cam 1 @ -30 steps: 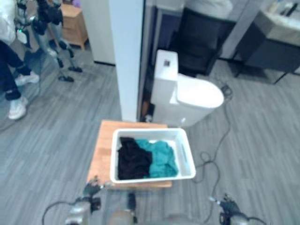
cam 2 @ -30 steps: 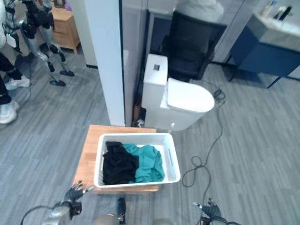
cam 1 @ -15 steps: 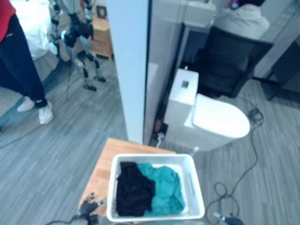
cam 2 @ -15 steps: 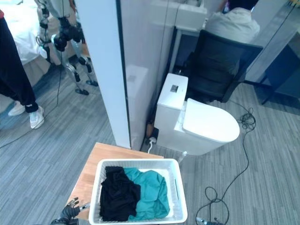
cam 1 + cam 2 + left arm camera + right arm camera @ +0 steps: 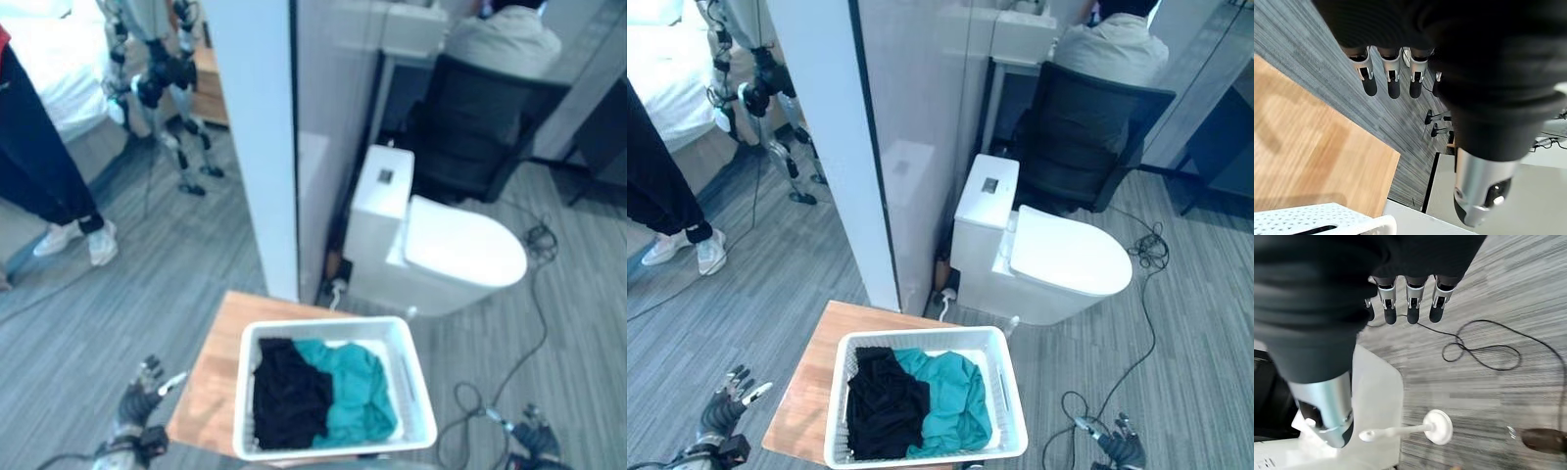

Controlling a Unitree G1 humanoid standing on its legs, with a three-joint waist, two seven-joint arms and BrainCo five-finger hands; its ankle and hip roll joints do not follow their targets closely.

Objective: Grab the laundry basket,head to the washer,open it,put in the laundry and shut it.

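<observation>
Both hands have moved farther apart, left hand (image 5: 137, 406) and right hand (image 5: 1120, 448) flanking the basket (image 5: 1009, 416), fingers apart, holding nothing; grasp still pending.

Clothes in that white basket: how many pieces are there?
2 that I can see: a black garment on the robot's left side of the laundry basket, and a teal garment on the right side. More could lie hidden underneath them.
</observation>
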